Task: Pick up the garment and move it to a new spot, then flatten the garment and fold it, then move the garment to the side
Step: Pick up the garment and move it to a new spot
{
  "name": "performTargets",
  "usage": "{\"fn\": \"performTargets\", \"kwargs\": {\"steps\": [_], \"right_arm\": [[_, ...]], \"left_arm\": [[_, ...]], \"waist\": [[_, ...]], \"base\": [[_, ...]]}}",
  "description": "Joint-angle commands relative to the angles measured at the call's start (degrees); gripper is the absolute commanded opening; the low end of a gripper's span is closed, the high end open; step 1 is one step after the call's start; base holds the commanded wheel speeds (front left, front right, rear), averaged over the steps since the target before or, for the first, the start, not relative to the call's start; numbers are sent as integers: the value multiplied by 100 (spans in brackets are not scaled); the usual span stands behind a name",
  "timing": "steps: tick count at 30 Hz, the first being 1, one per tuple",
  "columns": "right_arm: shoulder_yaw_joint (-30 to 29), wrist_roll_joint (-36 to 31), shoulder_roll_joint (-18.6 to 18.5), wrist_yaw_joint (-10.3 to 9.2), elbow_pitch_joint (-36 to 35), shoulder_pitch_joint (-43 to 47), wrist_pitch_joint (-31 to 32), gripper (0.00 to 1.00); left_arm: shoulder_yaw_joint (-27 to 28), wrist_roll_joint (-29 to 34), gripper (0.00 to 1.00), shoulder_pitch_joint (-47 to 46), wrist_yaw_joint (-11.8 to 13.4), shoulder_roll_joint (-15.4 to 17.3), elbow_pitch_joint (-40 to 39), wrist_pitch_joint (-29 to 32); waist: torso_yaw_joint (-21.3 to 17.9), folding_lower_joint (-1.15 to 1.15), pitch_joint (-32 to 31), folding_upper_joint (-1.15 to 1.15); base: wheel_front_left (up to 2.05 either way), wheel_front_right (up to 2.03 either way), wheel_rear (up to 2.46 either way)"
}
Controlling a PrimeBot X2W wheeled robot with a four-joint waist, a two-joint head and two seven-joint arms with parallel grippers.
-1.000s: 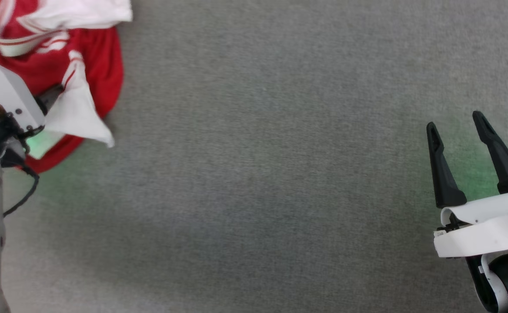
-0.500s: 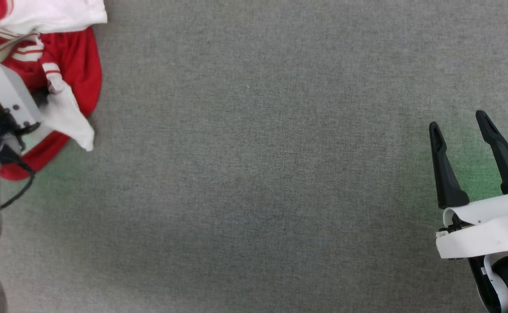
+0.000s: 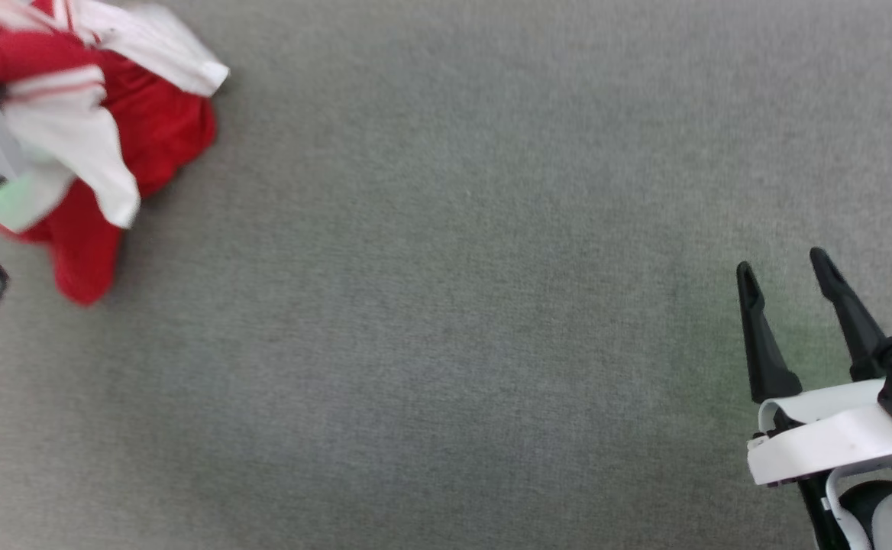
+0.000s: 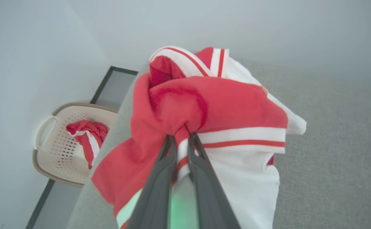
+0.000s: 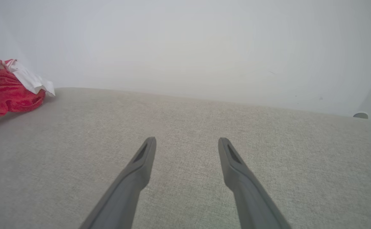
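Note:
The garment (image 3: 95, 137), a bunched red jersey with white sleeves and red-white striped trim, hangs at the upper left of the head view, lifted off the grey surface. In the left wrist view my left gripper (image 4: 181, 140) is shut on the garment (image 4: 204, 105), its two fingers pinching a red fold near a striped band. No lettering or number shows. My right gripper (image 3: 786, 263) stands open at the lower right, nothing between its fingers. In the right wrist view the right gripper (image 5: 187, 143) hovers over bare fabric, the garment (image 5: 7, 92) far to its left.
A wide grey fabric surface (image 3: 454, 305) stretches between the two arms. Off its edge, on the floor by a pale wall, stands a beige perforated basket (image 4: 55, 149) holding a smaller red-and-white cloth wad (image 4: 87, 136).
The left gripper has raised the garment, which now hangs more bunched and lifted. The head view shifted. The right gripper sits lower in the view, still open.

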Motion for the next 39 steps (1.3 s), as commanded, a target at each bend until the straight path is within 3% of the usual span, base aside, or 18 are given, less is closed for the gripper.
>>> {"fn": "performTargets", "kwargs": {"steps": [1, 11, 21, 28, 39], "right_arm": [[19, 23, 34, 0, 43, 59, -47, 100], [57, 166, 221, 0, 461, 262, -341, 100], [-127, 228, 293, 0, 702, 345, -564, 100], [-406, 227, 300, 0, 839, 344, -668, 100], [-1110, 122, 301, 0, 1018, 237, -791, 100]], "left_arm": [[-34, 78, 0, -86, -8, 103, -65, -101], [-581, 220, 0, -466, -16, 370, -798, -487], [-1216, -302, 0, -379, -12, 441, -2152, 188], [-1430, -692, 0, -43, 17, 472, -3399, 780], [-1621, -978, 0, 438, 504, 272, -5316, 1646]], "waist": [[184, 0, -441, 0], [304, 0, -1240, 0], [122, 0, -1696, 0], [-291, 0, -1747, 0], [-1222, 0, -1540, 0]], "base": [[0, 0, 0], [0, 0, 0], [0, 0, 0], [0, 0, 0], [0, 0, 0]]}}
